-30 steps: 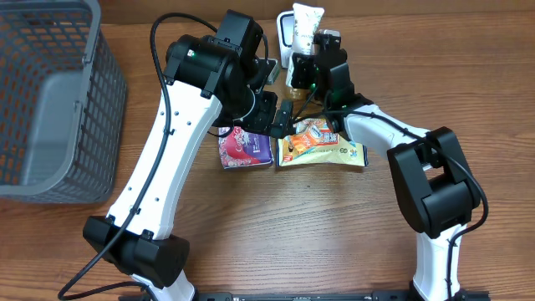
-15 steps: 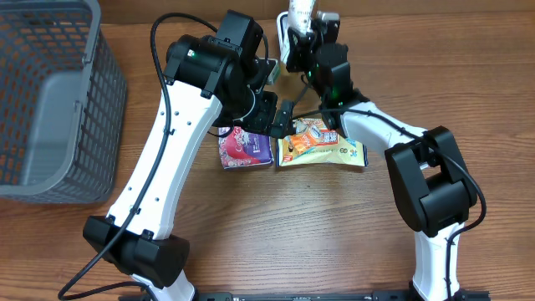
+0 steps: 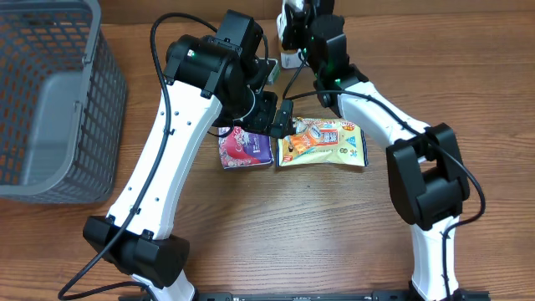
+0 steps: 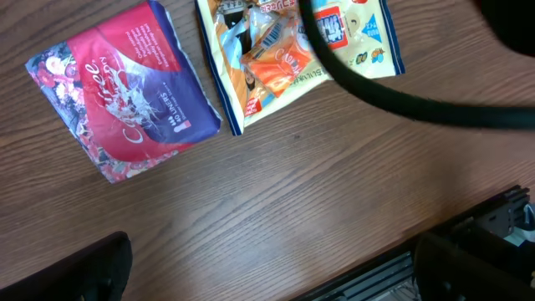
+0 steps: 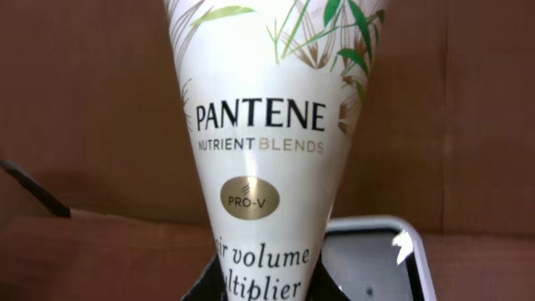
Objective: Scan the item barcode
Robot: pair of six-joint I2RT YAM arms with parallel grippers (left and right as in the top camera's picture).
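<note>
Nearest to me, the bare wooden table lies between the two arm bases. Farther in, two flat packs lie side by side, nearly touching: a red-and-purple packet on the left and a yellow snack bag on the right, both face up. A black cable crosses the left wrist view over the snack bag's corner.

Directly above the gap between these packs hangs the left gripper, released, its jaws spread wide with nothing between them; only the dark tips show at the lower corners of its own view. Off to the left, well apart from the packs, stands a grey mesh basket.

At the far edge of the table I see the right gripper clenched on a white tube, the item to be scanned. The tube is held upright and off the table, its printed front turned toward the wrist camera, with leaf artwork at the top and the fingers closing on its narrow lower end. Just beside and below it sits a white-rimmed device with a dark, glossy face. I cannot tell whether a barcode faces that device.
</note>
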